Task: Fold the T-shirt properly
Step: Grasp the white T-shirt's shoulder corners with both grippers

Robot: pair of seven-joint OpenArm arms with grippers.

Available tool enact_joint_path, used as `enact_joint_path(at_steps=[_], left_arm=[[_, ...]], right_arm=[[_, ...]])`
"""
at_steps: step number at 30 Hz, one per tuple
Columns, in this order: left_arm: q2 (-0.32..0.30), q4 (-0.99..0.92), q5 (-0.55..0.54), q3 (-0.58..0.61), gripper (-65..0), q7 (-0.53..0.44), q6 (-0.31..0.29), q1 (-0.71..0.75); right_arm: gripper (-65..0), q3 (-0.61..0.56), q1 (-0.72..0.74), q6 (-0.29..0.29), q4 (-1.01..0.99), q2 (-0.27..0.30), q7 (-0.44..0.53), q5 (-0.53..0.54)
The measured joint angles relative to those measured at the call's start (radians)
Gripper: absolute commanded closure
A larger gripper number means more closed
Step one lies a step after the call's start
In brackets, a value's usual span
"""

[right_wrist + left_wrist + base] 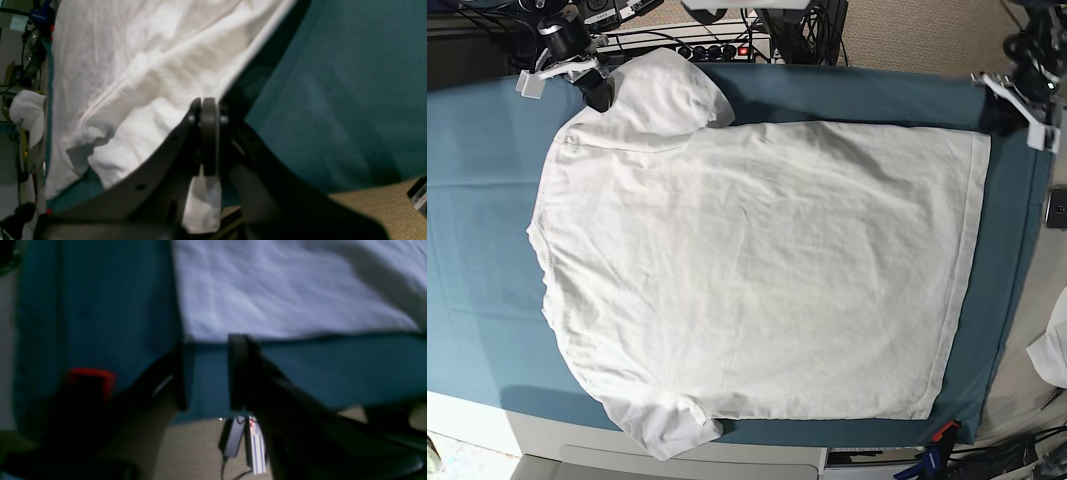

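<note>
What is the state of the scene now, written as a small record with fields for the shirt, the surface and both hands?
garment: large plain white cotton T-shirt, spread flat and unfolded
surface: big teal sheet under the shirt
left hand: open, empty, at the shirt's hem corner, over the teal sheet
right hand: shut on white fabric near a sleeve at the shirt's neck end
fold progress: no fold made yet

Soft cloth on cloth, hard matt black grippers.
The T-shirt (pixel 757 270) is white, matt, softly creased cotton-like fabric; the sheet (pixel 477 240) under it is teal, matt woven cloth; the right gripper (pixel 208 110) looks like smooth matt black plastic.
</note>
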Motion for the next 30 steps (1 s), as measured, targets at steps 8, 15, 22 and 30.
enact_joint_path(at_steps=[8, 15, 22, 30], left_arm=[[-0.034, -0.285, -0.175, 0.000, -18.5, 0.122, -0.131, -0.171], [-0.065, -0.398, -0.281, 0.001, -25.3, 0.185, -0.183, -0.249], [-0.066, -0.398, -0.333, 0.001, -26.5, 0.238, -0.203, -0.252], [-0.065, -0.399, -0.419, 0.001, -26.5, 0.290, -0.241, -0.252]], right_arm=[[0.0, 0.000, 0.001, 0.000, 0.000, 0.000, 0.000, 0.000], [0.0, 0.000, 0.002, 0.001, 0.000, 0.000, 0.003, -0.011], [0.0, 0.000, 0.002, 0.003, 0.000, 0.000, 0.003, -0.011], [0.0, 0.000, 0.002, 0.005, 0.002, 0.000, 0.004, -0.026]])
